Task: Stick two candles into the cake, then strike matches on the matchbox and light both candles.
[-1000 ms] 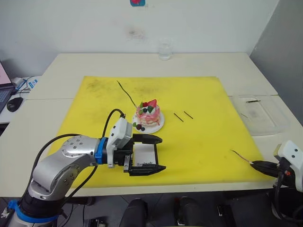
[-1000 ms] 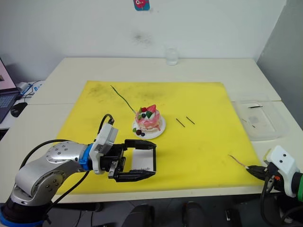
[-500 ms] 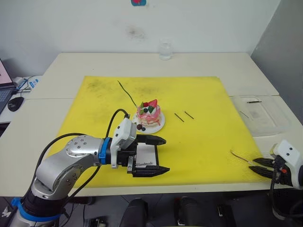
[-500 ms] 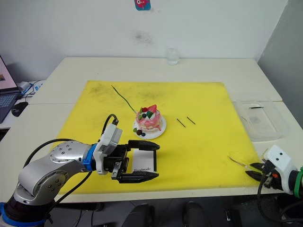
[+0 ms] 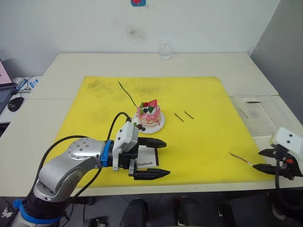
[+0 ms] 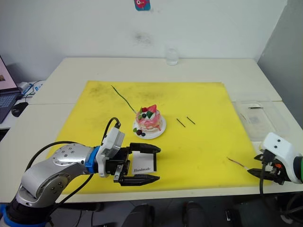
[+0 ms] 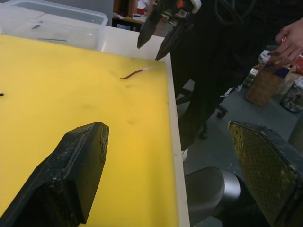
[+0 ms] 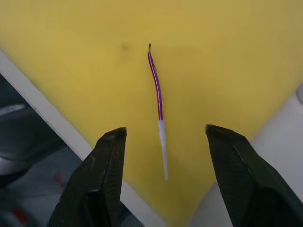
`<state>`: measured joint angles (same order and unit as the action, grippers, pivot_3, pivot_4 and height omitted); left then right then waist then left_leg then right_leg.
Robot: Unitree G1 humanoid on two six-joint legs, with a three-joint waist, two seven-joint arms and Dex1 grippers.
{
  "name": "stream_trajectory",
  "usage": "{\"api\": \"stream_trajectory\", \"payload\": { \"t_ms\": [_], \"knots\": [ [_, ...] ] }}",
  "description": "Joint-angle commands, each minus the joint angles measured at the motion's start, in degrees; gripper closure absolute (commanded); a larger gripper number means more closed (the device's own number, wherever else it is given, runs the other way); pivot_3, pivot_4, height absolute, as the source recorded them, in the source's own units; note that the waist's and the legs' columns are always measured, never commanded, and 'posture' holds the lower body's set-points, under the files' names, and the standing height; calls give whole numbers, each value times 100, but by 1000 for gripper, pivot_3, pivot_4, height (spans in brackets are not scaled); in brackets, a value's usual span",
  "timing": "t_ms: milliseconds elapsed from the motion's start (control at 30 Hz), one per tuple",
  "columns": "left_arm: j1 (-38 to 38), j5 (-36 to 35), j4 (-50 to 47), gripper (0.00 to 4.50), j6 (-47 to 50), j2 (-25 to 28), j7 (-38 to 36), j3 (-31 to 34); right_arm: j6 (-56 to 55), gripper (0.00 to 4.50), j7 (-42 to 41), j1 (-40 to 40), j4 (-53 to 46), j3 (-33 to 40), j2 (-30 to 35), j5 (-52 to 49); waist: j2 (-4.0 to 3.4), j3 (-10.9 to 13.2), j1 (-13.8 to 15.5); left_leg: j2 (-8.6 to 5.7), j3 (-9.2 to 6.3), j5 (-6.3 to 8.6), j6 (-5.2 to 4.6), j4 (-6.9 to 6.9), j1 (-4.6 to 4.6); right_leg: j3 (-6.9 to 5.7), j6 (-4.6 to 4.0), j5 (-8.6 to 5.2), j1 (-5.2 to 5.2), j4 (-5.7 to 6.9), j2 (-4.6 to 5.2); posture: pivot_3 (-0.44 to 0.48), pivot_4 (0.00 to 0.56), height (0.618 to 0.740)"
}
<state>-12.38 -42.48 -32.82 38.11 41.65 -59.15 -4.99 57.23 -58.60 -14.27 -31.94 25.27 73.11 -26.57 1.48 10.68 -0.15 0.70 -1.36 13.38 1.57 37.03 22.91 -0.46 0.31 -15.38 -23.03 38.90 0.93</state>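
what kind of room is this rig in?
Probably a lab or office set up for robot trials, not a kitchen. Pale tables stand against a bare white wall, with a yellow mat as the work surface. A laptop and mouse sit on the robot's left.

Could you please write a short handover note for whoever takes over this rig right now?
Left pincer: open, empty, in the air above the matchbox on the yellow mat.
Right pincer: open, empty, at the mat's right corner, just short of the red candle lying flat there.
Green candle lies on the mat behind the cake. Two matches lie right of the cake.
Done: nothing; no candle is in the cake.
Left: pick up and stick in both candles, strike matches, light both.
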Motion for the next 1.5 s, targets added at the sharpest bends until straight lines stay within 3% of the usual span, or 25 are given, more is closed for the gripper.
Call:
{"api": "stream_trajectory", "payload": {
  "t_ms": [33, 300, 533, 633, 833, 1000, 1133, 1267, 1400, 1500],
  "knots": [
    [14, 87, -131, 0, -158, -39, 30, -53, 808, 1745, 216, 591, -176, -608, 254, -294, 0, 0, 6, 0, 0, 0, 0, 0, 1, 1, 0, 0, 0, 0, 0, 0, 150, 740],
    [183, 350, -278, 0, -475, -52, -13, -176, 648, 1745, 141, 1744, 295, -2373, 599, 43, -1, 0, 3, 0, 1, 0, 0, -4, 9, 2, -3, -2, -9, -9, 1, 0, 150, 740],
    [326, 411, -413, 0, -527, -70, 97, -180, 478, 1745, 33, 2351, 614, -3125, 527, 243, -1, 0, -2, 1, -1, 0, 0, -2, 6, 1, -1, -1, -10, -5, 6, 0, 150, 740],
    [303, 436, -410, 0, -542, -92, 139, -193, 410, 2358, -32, 2508, 735, -3323, 526, 313, -1, 0, -3, 2, 0, 0, 0, -1, 4, 1, 0, 0, -9, -3, 6, 0, 150, 740],
    [232, 438, -374, 0, -547, -107, 156, -195, 423, 4473, -136, 2627, 774, -3446, 509, 362, -1, 0, -2, 3, 0, 0, 0, -2, 3, 1, 0, 0, -9, -2, 7, 0, 150, 740],
    [189, 457, -296, 0, -564, -78, 129, -151, 548, 4473, -252, 2786, 752, -3275, 493, 175, -1, 0, -2, 4, -1, 0, 0, -3, 3, 0, 0, 0, -10, -2, 7, 0, 150, 740],
    [261, 358, -254, 0, -485, 11, 206, 122, 984, 4473, -447, 3472, 659, -2754, 288, -479, -6, 2, -30, 6, -2, 0, 0, -3, 1, 0, 0, 0, -14, 3, 6, 0, 150, 740],
    [488, 107, -238, 0, -313, 82, 433, 654, 1445, 4473, 99, 4526, 628, -2254, -812, -1094, 0, 4, -57, 9, -4, 0, 0, -2, 0, -3, 0, 0, -13, 4, 4, 0, 150, 740],
    [673, 117, -54, 0, -270, 56, 815, 1173, 1171, 4473, 1412, 5197, 589, -1838, -2896, -1271, 3, 4, -62, 12, -8, 0, 0, -4, 4, 1, -1, 0, -13, 4, -1, 0, 150, 740],
    [679, 245, 147, 0, -435, -183, 1288, 1532, -90, 4473, 2369, 5213, 690, -2093, -4462, -740, 2, 4, -64, 14, -11, 0, 0, -6, 6, 3, -2, 0, -15, 7, -1, 0, 150, 740]
  ]
}}
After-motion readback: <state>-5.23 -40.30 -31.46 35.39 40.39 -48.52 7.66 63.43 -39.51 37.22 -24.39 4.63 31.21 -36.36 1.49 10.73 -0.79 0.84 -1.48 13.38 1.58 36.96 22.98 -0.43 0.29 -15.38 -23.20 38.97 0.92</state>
